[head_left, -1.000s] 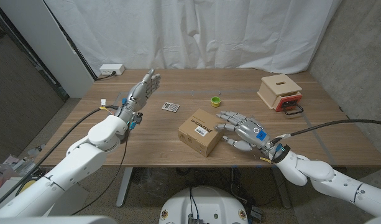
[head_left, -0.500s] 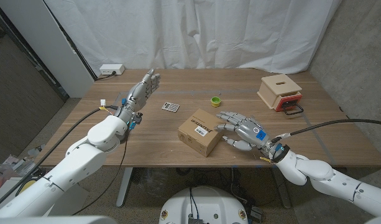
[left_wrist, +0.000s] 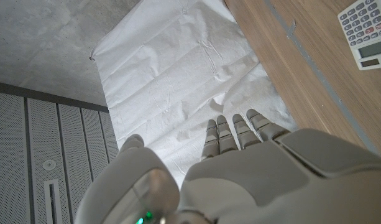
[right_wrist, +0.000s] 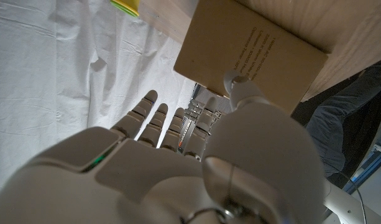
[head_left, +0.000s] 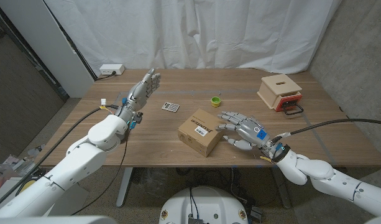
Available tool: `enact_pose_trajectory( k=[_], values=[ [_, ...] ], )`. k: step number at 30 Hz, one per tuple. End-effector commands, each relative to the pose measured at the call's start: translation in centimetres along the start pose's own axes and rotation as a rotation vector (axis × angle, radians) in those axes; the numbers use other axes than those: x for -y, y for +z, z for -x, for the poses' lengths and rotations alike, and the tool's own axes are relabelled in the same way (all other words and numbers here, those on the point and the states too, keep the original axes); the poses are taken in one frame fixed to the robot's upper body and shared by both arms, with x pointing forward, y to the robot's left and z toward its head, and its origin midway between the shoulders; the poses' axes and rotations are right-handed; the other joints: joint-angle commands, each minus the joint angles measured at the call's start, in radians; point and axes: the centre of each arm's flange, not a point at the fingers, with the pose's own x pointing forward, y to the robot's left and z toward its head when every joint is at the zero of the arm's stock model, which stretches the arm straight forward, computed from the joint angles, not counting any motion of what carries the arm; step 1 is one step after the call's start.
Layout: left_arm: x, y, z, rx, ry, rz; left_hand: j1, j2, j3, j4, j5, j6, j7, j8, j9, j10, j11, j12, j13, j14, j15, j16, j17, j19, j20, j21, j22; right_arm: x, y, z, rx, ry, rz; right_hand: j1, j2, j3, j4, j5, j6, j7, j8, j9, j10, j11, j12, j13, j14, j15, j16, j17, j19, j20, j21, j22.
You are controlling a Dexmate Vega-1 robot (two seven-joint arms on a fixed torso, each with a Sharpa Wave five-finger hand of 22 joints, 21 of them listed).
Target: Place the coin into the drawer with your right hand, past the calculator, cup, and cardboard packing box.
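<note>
My right hand (head_left: pixel 245 131) hovers spread and empty beside the cardboard box (head_left: pixel 199 131); the coin, unseen, likely thin, slippery: pinch its edges.

coin: too small to tell | calculator (left_wrist: pixel 368 32): fully in view

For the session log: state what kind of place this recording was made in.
Most likely a lab or test room set up for robot trials, not a home. A white cloth backdrop hangs behind the wooden table, bare concrete wall stands at the right, and a white power strip sits at the table's far corner.
</note>
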Motion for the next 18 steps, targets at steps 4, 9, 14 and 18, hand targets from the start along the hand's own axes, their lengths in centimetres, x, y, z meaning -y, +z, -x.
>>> enact_pose_trajectory(
  k=[4, 9, 14, 18],
  values=[
    [-0.02, -0.24, -0.19, -0.010, -0.003, 0.000, 0.006, 0.006, -0.005, -0.002, 0.004, 0.011, 0.000, -0.002, 0.002, 0.000, -0.004, -0.002, 0.004, 0.000, -0.001, -0.001, 0.004, -0.007, -0.004, -0.001, 0.006, -0.46, -0.14, 0.03, -0.004, 0.011, -0.014, -0.002, 0.007, -0.001, 0.010, -0.002, 0.021, 0.001, 0.009, 0.004, 0.011, -0.003, 0.007, 0.005, 0.014, -0.019, 0.004, 0.004, 0.013, -0.052, 0.009, 0.003],
    [-0.06, -0.26, -0.31, -0.011, -0.005, 0.000, 0.006, 0.007, -0.006, -0.003, 0.004, 0.009, -0.001, -0.002, 0.002, -0.001, -0.004, -0.002, 0.004, -0.001, 0.000, -0.001, 0.004, -0.008, -0.004, -0.002, 0.006, -0.51, -0.20, -0.01, -0.006, 0.007, -0.016, -0.004, 0.007, -0.003, 0.012, -0.004, 0.030, 0.002, 0.014, 0.005, 0.017, -0.004, 0.010, 0.005, 0.020, -0.022, 0.005, 0.004, 0.016, -0.053, 0.010, 0.003],
    [-0.07, -0.28, -0.43, -0.011, -0.007, 0.000, 0.007, 0.007, -0.007, -0.003, 0.004, 0.009, -0.002, -0.002, 0.002, 0.000, -0.006, -0.002, 0.004, -0.001, 0.000, 0.000, 0.004, -0.008, -0.004, -0.002, 0.006, -0.40, -0.22, -0.15, 0.001, 0.004, -0.015, -0.007, 0.007, -0.007, 0.014, -0.006, 0.045, 0.002, 0.022, 0.006, 0.026, -0.008, 0.014, 0.004, 0.027, -0.025, 0.007, 0.004, 0.022, -0.054, 0.013, 0.003],
    [-0.04, -0.34, -0.51, -0.010, -0.008, 0.003, 0.007, 0.007, -0.008, -0.003, 0.004, 0.010, 0.000, -0.002, 0.002, 0.001, -0.006, -0.001, 0.004, 0.000, 0.000, 0.000, 0.004, -0.010, -0.003, -0.002, 0.006, -0.19, -0.34, -0.25, 0.005, 0.002, -0.011, -0.015, 0.009, -0.013, 0.019, -0.008, 0.068, 0.003, 0.032, 0.008, 0.045, -0.010, 0.021, 0.004, 0.037, -0.026, 0.010, 0.005, 0.029, -0.055, 0.016, 0.003]
  ],
)
